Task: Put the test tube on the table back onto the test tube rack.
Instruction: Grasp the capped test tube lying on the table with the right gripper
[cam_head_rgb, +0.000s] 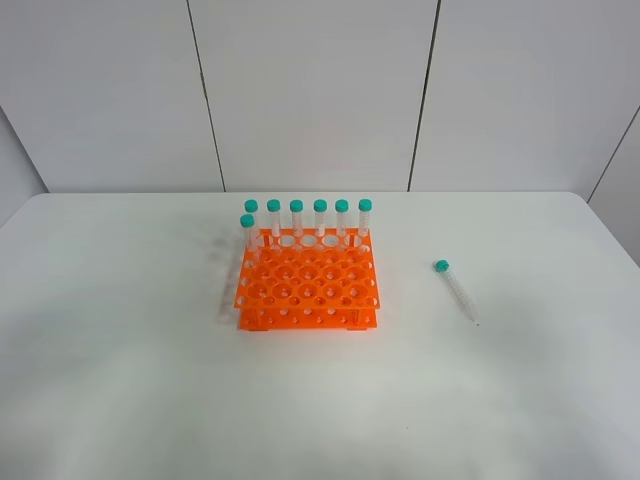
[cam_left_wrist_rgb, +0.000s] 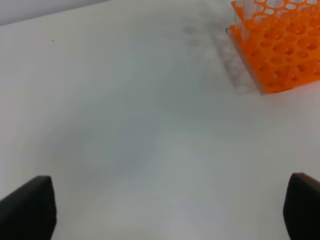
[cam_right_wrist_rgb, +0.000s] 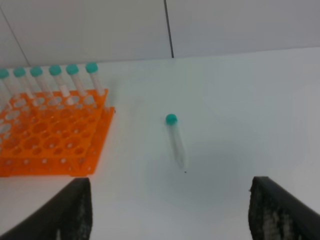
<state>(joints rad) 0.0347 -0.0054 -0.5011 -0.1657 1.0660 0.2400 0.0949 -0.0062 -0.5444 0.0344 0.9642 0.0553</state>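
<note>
A clear test tube (cam_head_rgb: 458, 293) with a teal cap lies flat on the white table (cam_head_rgb: 120, 350), to the right of the orange test tube rack (cam_head_rgb: 308, 285). Its cap points to the back. Several like tubes (cam_head_rgb: 320, 218) stand upright along the rack's back edge. My right gripper (cam_right_wrist_rgb: 175, 215) is open and empty above the table, with the lying tube (cam_right_wrist_rgb: 176, 142) ahead of it and the rack (cam_right_wrist_rgb: 50, 135) beside that. My left gripper (cam_left_wrist_rgb: 165, 210) is open and empty over bare table, with a corner of the rack (cam_left_wrist_rgb: 285, 45) far ahead. Neither arm shows in the high view.
Grey wall panels (cam_head_rgb: 310, 90) rise behind the table's back edge. The table's rounded corners show at the back left and back right.
</note>
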